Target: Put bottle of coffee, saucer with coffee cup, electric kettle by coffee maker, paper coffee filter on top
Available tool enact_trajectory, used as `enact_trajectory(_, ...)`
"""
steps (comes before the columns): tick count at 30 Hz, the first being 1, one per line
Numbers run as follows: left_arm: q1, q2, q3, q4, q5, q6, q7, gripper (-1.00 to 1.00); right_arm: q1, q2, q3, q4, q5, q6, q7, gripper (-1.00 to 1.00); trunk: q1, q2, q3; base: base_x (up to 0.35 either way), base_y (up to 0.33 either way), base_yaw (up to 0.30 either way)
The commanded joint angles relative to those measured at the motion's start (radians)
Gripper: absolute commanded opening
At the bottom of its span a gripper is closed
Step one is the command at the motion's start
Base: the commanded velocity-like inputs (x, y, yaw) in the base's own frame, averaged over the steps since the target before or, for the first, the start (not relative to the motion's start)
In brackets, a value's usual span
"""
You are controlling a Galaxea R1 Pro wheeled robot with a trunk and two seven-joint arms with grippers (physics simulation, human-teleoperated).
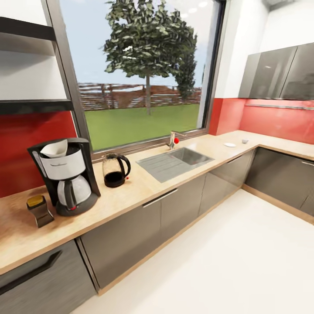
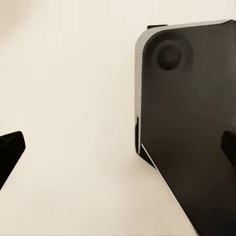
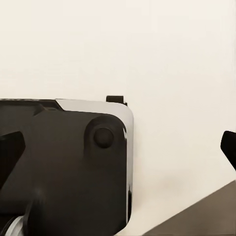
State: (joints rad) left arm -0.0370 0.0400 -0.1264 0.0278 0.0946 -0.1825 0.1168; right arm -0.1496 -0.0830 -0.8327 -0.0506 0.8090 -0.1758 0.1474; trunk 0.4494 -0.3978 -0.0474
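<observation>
Light wood-grain surface [image 1: 144, 187] runs along the window wall and turns the corner at the far right, above grey cabinet fronts. The coffee maker [image 1: 66, 176], black with a white body and a glass carafe, stands upright on it near the left end. A white paper coffee filter [image 1: 55, 148] sits in the top of the machine, its edge rising above the rim. Just beside the machine, on its left, stands the bottle of coffee [image 1: 39, 210], dark with a yellow top, slightly tilted in appearance and close to the front edge. On the machine's other side, near but apart from it, the electric kettle [image 1: 115, 169] stands upright on its dark base with the handle facing the sink [image 1: 176, 162]. The sink is set into the surface under the window, with a faucet [image 1: 173, 140] behind it. Well apart from the machine, near the far corner, lie the saucer [image 1: 230, 145] and, just beside it, the coffee cup [image 1: 245, 141]; the cup rests on the surface, not on the saucer. In the left wrist view the left end effector [image 2: 118, 145] is wide open and holds nothing, above pale floor and a dark part of the robot's body. In the right wrist view the right end effector [image 3: 118, 145] is likewise wide open and empty.
</observation>
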Motion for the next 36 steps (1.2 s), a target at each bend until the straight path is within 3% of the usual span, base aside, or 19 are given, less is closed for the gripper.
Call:
enact_trajectory(1, -0.001, -0.001, -0.009, 0.003, 0.010, -0.006, 0.001, 1.00, -0.001, 0.000, -0.009, 0.000, 0.006, -0.002, 0.005, 1.00, 0.001, -0.002, -0.002, 0.000, 0.000, -0.273)
enact_trajectory(18, -0.001, -0.008, -0.009, 0.003, 0.009, -0.003, 0.001, 1.00, -0.001, 0.000, -0.009, 0.000, 0.006, -0.002, 0.003, 1.00, 0.001, -0.002, -0.002, 0.016, 0.000, -0.273)
enact_trajectory(36, -0.002, -0.009, -0.010, 0.003, 0.010, -0.001, 0.003, 1.00, -0.001, 0.000, -0.008, 0.000, 0.006, -0.002, 0.003, 1.00, 0.001, -0.002, -0.002, 0.300, -0.004, -0.273)
